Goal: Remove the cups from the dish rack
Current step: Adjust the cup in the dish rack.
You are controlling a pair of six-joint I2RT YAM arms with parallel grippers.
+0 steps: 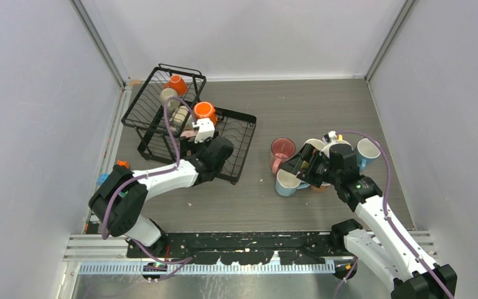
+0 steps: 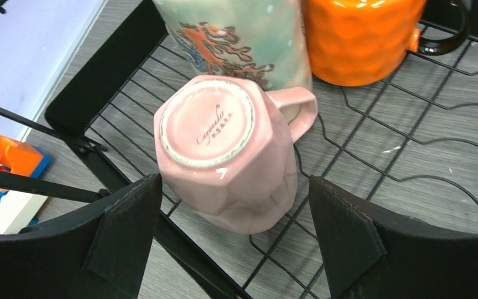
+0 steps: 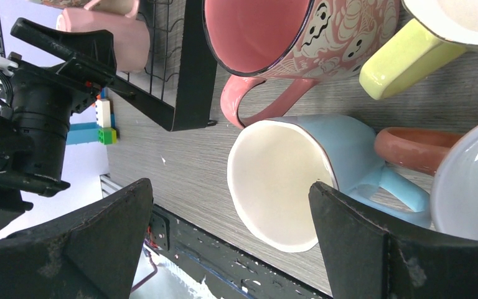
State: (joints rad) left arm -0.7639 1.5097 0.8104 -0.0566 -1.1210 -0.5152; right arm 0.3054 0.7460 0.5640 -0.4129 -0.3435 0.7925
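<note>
The black wire dish rack (image 1: 239,156) stands at the back left. Its basket holds an orange cup (image 1: 176,84) and a beige cup (image 1: 169,96); an orange cup (image 1: 205,111) stands on the tray. My left gripper (image 1: 193,134) is open over the tray. In the left wrist view it (image 2: 233,243) straddles an upside-down pink cup (image 2: 224,156) without touching it, beside a pale patterned cup (image 2: 249,37) and the orange cup (image 2: 355,37). My right gripper (image 1: 304,163) is open and empty above the cups on the table. It (image 3: 230,243) hangs by a light-blue cup (image 3: 286,174) and a pink cup (image 3: 267,31).
More cups cluster on the table at the right: pink (image 1: 282,151), yellow-handled (image 1: 314,146), white (image 1: 336,147), light blue (image 1: 367,151). Toy blocks (image 1: 121,165) lie at the table's left edge. White walls enclose the table. A black rail (image 1: 243,240) runs along the front edge.
</note>
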